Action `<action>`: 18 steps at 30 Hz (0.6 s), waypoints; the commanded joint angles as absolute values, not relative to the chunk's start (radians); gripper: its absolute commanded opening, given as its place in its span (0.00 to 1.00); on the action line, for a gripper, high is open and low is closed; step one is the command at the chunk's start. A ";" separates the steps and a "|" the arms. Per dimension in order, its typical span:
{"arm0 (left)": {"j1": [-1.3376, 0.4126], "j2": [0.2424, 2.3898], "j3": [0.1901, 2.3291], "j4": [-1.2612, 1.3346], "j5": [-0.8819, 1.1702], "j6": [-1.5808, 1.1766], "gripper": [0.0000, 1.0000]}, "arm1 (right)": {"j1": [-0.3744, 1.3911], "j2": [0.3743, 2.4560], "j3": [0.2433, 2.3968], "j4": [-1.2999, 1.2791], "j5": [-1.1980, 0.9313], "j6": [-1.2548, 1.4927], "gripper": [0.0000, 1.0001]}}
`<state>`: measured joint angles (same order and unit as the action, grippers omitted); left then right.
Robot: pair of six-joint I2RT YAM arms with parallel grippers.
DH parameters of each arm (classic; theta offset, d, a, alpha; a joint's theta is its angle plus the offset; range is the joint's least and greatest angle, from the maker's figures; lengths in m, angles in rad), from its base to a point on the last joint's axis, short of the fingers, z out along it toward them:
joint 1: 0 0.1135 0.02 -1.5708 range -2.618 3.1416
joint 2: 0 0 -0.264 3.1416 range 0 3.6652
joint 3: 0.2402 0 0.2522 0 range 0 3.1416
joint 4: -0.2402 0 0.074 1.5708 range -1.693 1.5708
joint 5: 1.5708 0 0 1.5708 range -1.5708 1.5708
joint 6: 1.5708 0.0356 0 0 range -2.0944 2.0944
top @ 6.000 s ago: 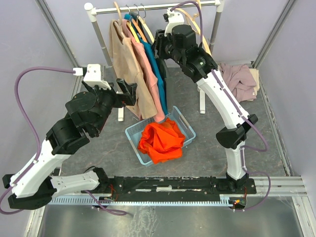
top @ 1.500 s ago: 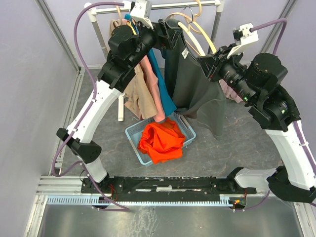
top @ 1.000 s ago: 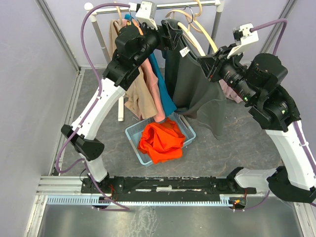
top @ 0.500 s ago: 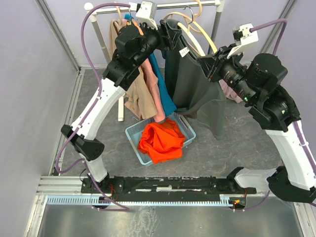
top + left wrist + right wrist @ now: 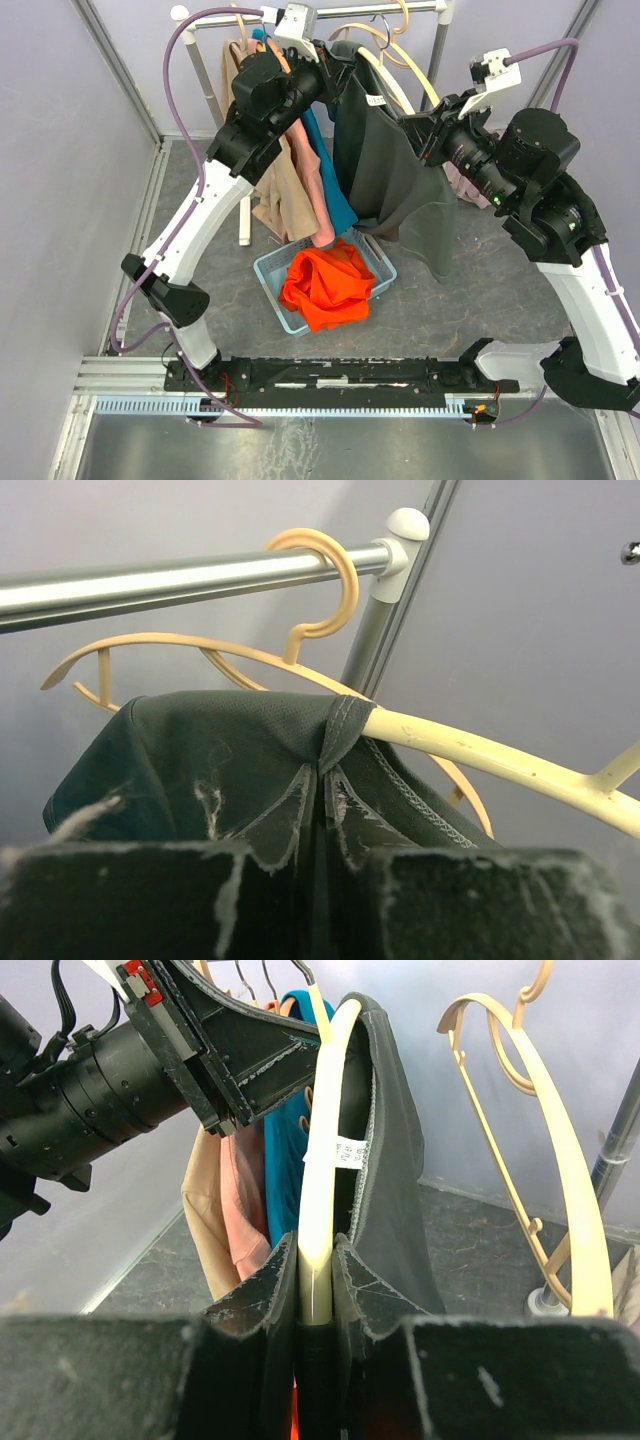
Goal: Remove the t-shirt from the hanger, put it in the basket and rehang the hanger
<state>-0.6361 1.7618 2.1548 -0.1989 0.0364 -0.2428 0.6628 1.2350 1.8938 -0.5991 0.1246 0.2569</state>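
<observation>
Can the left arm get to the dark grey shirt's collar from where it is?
Yes, it looks so: the left end effector is up at the rail, pinched on the collar of the dark grey t-shirt beside the cream hanger, with nothing in between.

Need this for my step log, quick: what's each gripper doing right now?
Left gripper: closed, pinching the grey t-shirt at its collar.
Right gripper: closed on the cream hanger.

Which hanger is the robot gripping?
The hanger wearing the grey t-shirt; the right gripper clamps its arm. The neighbouring hanger hangs bare.
</observation>
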 commanded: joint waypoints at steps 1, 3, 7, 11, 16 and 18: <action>-0.635 1.736 2.189 -0.153 0.057 -0.277 0.04 | 0.660 1.198 1.907 -0.495 0.133 0.253 0.01; -0.634 1.744 2.203 -0.154 0.071 -0.284 0.03 | 0.660 1.203 1.906 -0.498 0.142 0.254 0.01; -0.636 1.750 2.238 -0.159 0.107 -0.306 0.03 | 0.660 1.219 1.908 -0.503 0.161 0.256 0.01; -0.646 1.745 2.271 -0.169 0.148 -0.325 0.03 | 0.660 1.232 1.898 -0.486 0.182 0.256 0.01; -0.675 1.730 2.274 -0.214 0.185 -0.328 0.03 | 0.661 1.234 1.854 -0.404 0.208 0.254 0.01; -0.686 1.719 2.262 -0.231 0.198 -0.328 0.03 | 0.660 1.238 1.844 -0.379 0.212 0.247 0.01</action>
<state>-0.6590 1.7641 2.2337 -0.2119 0.1356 -0.2863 0.6628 1.2385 1.8545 -0.5400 0.1715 0.2569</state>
